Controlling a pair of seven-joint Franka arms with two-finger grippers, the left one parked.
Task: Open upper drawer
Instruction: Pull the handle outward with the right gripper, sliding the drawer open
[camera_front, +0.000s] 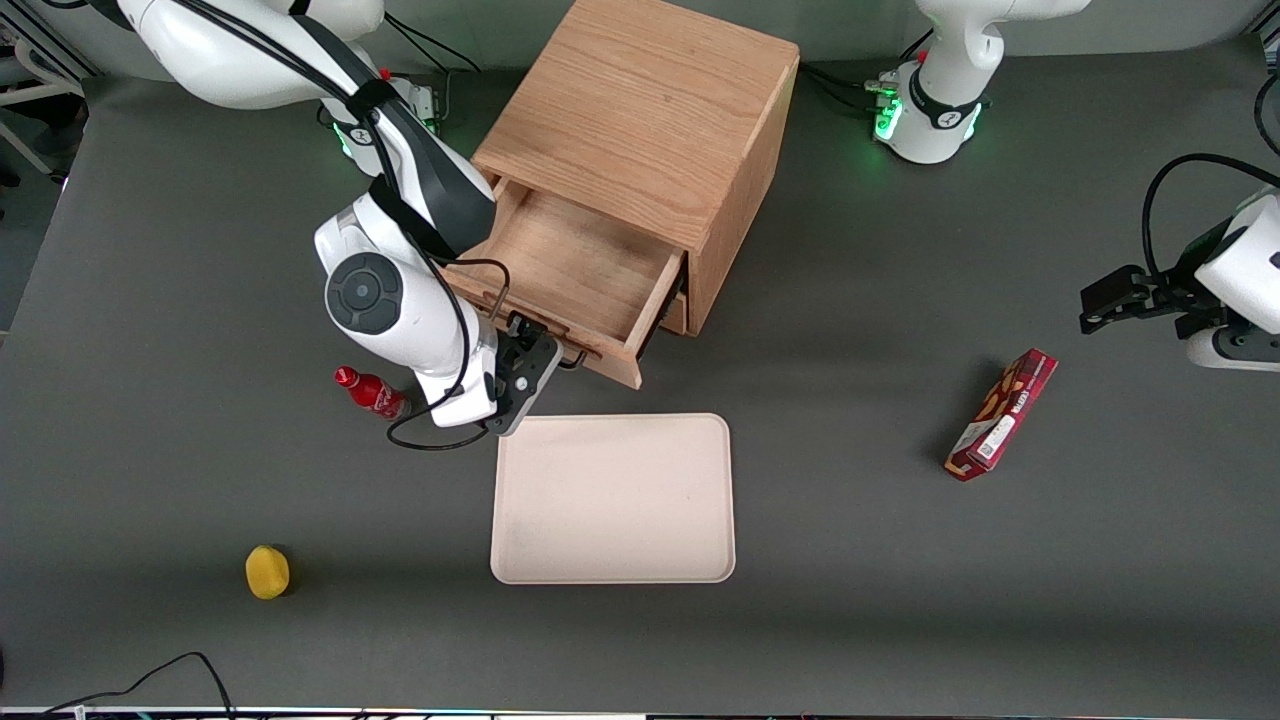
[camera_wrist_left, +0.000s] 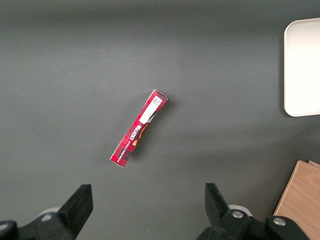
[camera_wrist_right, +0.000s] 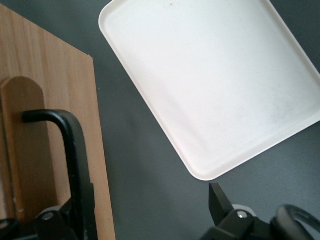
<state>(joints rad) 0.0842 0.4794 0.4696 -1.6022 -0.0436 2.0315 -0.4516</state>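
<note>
The upper drawer (camera_front: 575, 275) is drawn well out. Its black handle (camera_wrist_right: 70, 160) is straddled by the gripper (camera_front: 533, 362); the fingers (camera_wrist_right: 220, 202) are held apart, so nothing is clamped.

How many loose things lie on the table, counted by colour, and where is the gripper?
Red: 2, bottle and snack box
Yellow: 1, round object
Cream: 1, tray
Total: 4
The gripper is open at the pulled-out upper drawer handle.

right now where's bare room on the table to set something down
The beige tray is bare. Open tabletop lies between the tray and the red snack box, and between the tray and the yellow ball. It is crowded at the pulled-out upper drawer, where the hand sits at the black handle, with the red bottle close by.
</note>
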